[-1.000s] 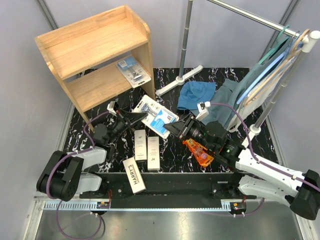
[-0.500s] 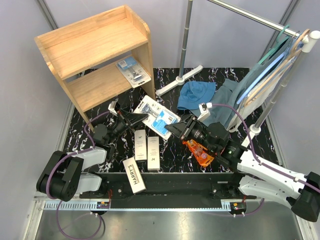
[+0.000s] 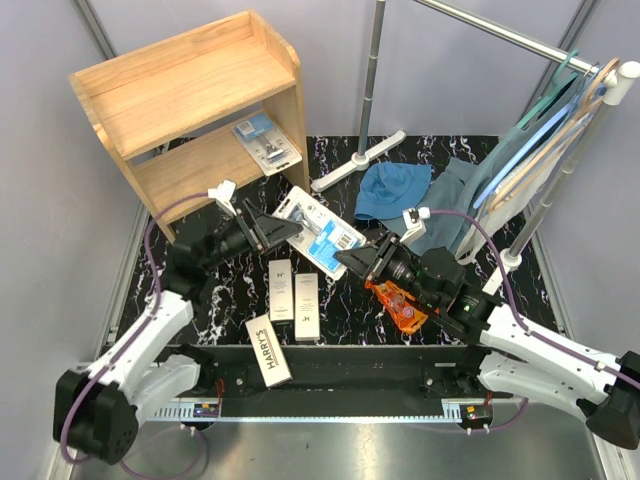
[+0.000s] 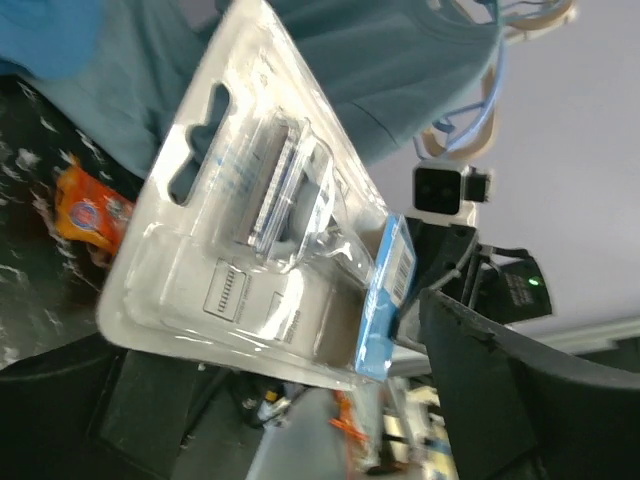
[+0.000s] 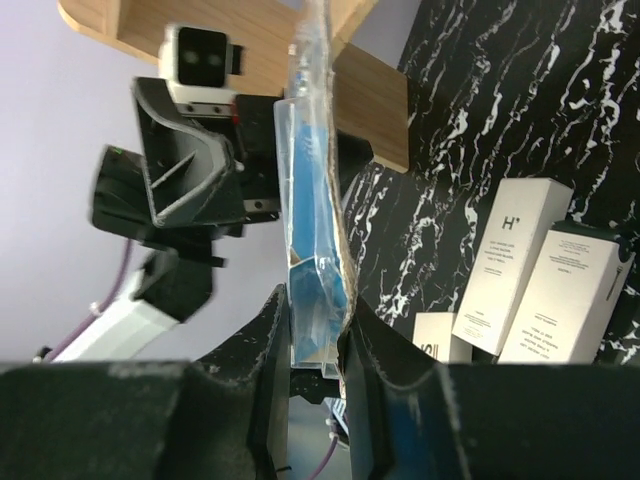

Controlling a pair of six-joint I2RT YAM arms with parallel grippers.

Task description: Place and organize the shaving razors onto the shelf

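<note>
Clear-and-blue blister pack (image 3: 318,232) hangs above the worktop (image 3: 340,310) btwn both arms, right gripper (image 5: 315,322) pinched tight on its edge; left gripper (image 3: 283,229) at its other end, grip unclear. White box (image 3: 268,350) below reads "HARRY'S", neighbour box (image 3: 282,290) "H'".

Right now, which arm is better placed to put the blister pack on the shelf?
Probably left. The left gripper is at the end of the blister pack nearer the shelf; the right gripper, clamped on it, is farther away.
</note>
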